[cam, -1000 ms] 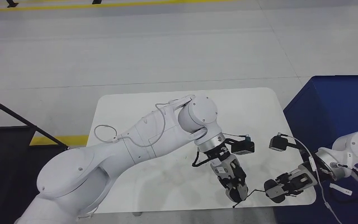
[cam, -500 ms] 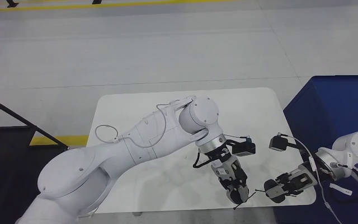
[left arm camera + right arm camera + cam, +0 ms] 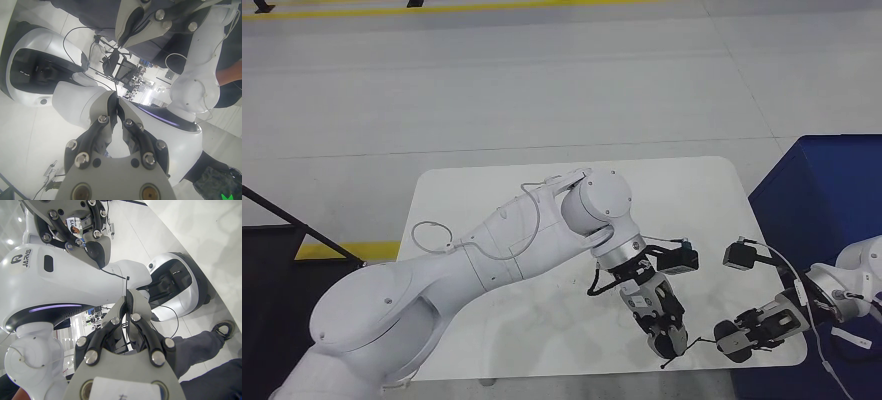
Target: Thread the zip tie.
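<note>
There are two zip ties point(image 3: 113, 274), thin and black, and each arm has hold of one. The left tool point(image 3: 115, 98) is pressed together on one strap. The right tool point(image 3: 127, 294) pinches the other tie just below its small square head. The ties are held in the air, their ends meeting between the two tools, above the white tabletop point(image 3: 692, 200) near the robot's edge. The left strap's end meets the right one's head, but I cannot tell whether it has passed through.

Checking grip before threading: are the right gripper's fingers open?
No, the right gripper is shut on a zip tie, pinching it near its head.
</note>
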You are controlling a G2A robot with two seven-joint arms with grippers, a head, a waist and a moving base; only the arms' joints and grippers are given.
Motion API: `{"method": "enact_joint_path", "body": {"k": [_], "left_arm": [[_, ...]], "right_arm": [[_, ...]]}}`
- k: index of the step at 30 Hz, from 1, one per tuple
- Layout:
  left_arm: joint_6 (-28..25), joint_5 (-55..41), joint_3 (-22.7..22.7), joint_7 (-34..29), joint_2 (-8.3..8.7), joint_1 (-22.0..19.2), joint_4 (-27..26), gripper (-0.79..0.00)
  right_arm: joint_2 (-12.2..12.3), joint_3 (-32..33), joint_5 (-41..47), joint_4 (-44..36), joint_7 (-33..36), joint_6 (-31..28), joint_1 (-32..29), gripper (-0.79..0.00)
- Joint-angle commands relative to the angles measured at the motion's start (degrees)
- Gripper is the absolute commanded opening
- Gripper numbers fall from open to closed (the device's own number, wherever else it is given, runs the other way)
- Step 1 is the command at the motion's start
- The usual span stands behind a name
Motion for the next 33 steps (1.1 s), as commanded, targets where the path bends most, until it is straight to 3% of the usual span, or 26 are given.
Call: {"method": "enact_joint_path", "body": {"k": [1, 33], "left_arm": [[0.0, -0.05, 0.0, 0.0, 0.08, 0.01, -0.05, -0.785], [2.12, 0.23, 0.0, 0.0, -0.75, 0.92, 1.05, -0.785]], "right_arm": [[0.0, 0.0, 0.0, 0.0, 0.0, 0.0, 0.0, -0.785], [-1.07, 0.95, -0.27, -0.77, -1.26, -1.58, -1.27, -0.785]]}}
